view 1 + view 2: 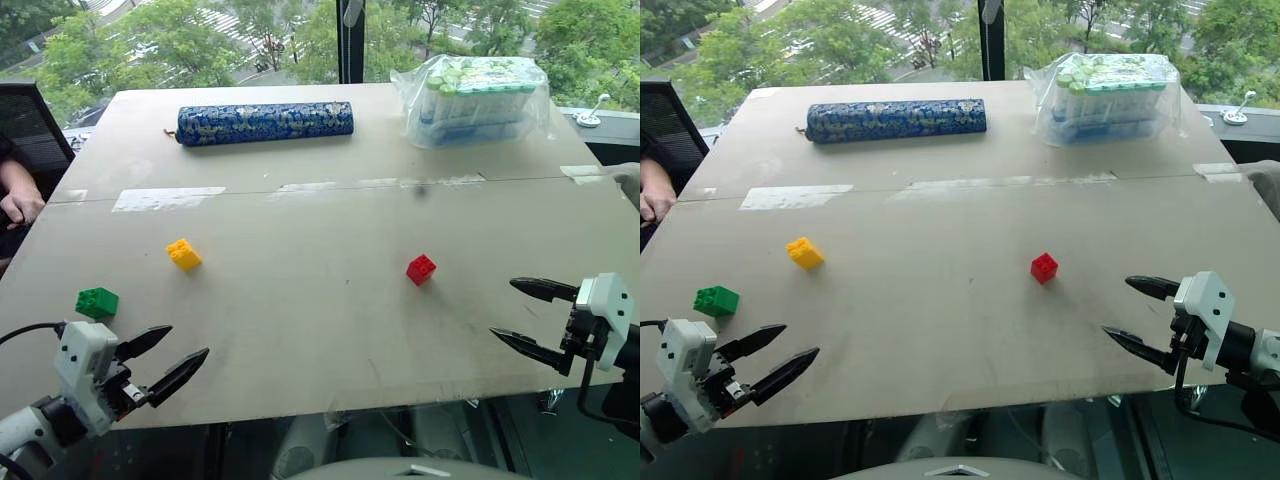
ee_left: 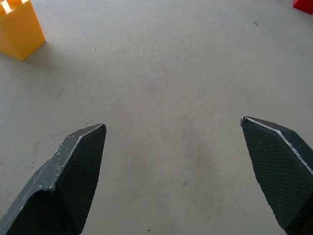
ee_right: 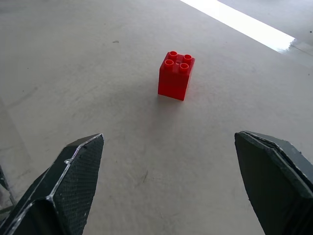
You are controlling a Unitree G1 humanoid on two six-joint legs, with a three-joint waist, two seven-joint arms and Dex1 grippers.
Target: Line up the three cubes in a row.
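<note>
Three studded cubes lie apart on the grey table (image 1: 300, 330). The green cube (image 1: 97, 302) is near the left edge, the yellow cube (image 1: 183, 254) a little beyond it to the right, and the red cube (image 1: 421, 269) right of centre. My left gripper (image 1: 188, 347) hovers open at the near left, just in front of the green cube, with nothing between its fingers. My right gripper (image 1: 500, 310) is open at the near right, pointing toward the red cube (image 3: 176, 75), which stands well ahead of its fingertips.
A long blue patterned roll (image 1: 265, 122) lies at the far side of the table. A plastic-wrapped pack (image 1: 480, 98) sits at the far right. A person's hand (image 1: 20, 205) rests at the left edge. Pale tape strips (image 1: 165, 198) cross the table's middle.
</note>
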